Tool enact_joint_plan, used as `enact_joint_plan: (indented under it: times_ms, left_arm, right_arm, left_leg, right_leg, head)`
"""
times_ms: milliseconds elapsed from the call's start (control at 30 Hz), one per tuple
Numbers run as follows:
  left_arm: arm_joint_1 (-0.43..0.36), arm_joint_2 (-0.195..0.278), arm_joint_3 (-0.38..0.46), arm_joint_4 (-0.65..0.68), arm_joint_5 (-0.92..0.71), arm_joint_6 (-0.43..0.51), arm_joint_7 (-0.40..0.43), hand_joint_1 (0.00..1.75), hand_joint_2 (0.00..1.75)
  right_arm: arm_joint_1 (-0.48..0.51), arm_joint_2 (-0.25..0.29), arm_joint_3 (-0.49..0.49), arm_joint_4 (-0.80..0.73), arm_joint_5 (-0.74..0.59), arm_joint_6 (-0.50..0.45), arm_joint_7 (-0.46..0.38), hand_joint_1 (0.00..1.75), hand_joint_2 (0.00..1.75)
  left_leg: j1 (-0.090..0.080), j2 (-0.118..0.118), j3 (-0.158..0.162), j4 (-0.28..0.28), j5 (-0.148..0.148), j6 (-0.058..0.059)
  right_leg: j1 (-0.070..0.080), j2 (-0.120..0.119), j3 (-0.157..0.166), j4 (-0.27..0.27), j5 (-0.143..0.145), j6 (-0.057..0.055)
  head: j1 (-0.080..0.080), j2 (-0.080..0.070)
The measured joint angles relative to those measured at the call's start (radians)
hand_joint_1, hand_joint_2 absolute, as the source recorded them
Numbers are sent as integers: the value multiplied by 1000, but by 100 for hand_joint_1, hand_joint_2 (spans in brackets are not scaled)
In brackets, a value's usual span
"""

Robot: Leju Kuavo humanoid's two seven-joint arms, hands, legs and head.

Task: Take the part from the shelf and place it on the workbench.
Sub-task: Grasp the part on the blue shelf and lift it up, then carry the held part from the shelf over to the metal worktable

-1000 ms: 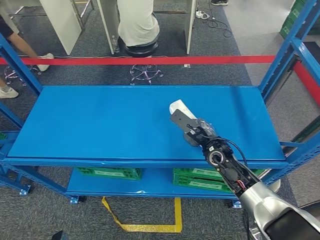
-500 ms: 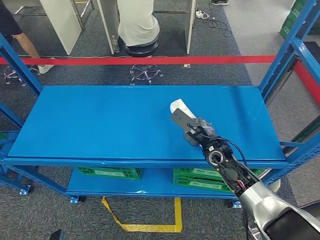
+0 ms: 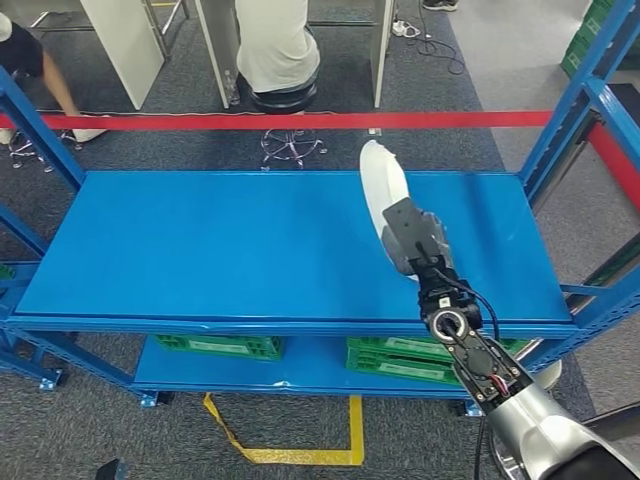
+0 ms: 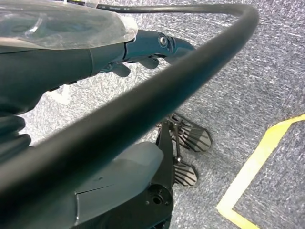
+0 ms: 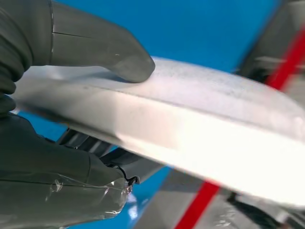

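Note:
The part (image 3: pixel 377 186) is a white, elongated, curved piece. My right hand (image 3: pixel 413 240) grips its near end and holds it tilted up above the right half of the blue shelf top (image 3: pixel 189 240). In the right wrist view the thumb (image 5: pixel 107 47) presses on the upper face of the part (image 5: pixel 216 124), and darker fingers (image 5: pixel 118 160) lie under it. The left hand (image 4: pixel 107 52) hangs over grey carpet, fingers extended, nothing in it.
Green crates (image 3: pixel 219 346) (image 3: pixel 400 358) sit on the lower shelf. Blue uprights (image 3: pixel 573 110) stand at the shelf's right end. Behind a red floor line (image 3: pixel 302 120), one person (image 3: pixel 275 45) sits on a stool and another person (image 3: pixel 30 60) is at far left. Yellow tape (image 3: pixel 302 455) marks the near floor.
My right hand has lifted the white part off the shelf top and swung it up and to the right. The person at far left has shifted.

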Motion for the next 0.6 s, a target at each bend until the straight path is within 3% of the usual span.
enact_joint_plan:
  times_ms: [367, 467, 600]
  left_arm:
    - [2, 1, 0, 0, -8, 1, -13, 0, 175]
    - [1, 1, 0, 0, -8, 2, -18, 0, 175]
    - [1, 2, 0, 0, -7, 2, -21, 0, 175]
  right_arm:
    - [59, -37, -51, -203, -150, -1, -210, 171, 175]
    - [66, -41, -55, -235, -235, 57, -270, 171, 175]
    - [65, -41, -48, -250, -362, 208, -361, 171, 175]
  left_leg:
    - [0, 0, 0, 0, 0, 0]
    - [0, 0, 0, 0, 0, 0]
    - [-1, 0, -2, 3, -2, 4]
  right_leg:
    - [0, 1, 0, 0, 0, 0]
    - [0, 1, 0, 0, 0, 0]
    - [-2, 0, 0, -2, 1, 3]
  head:
    - [0, 0]
    - [0, 0]
    - [-1, 0]
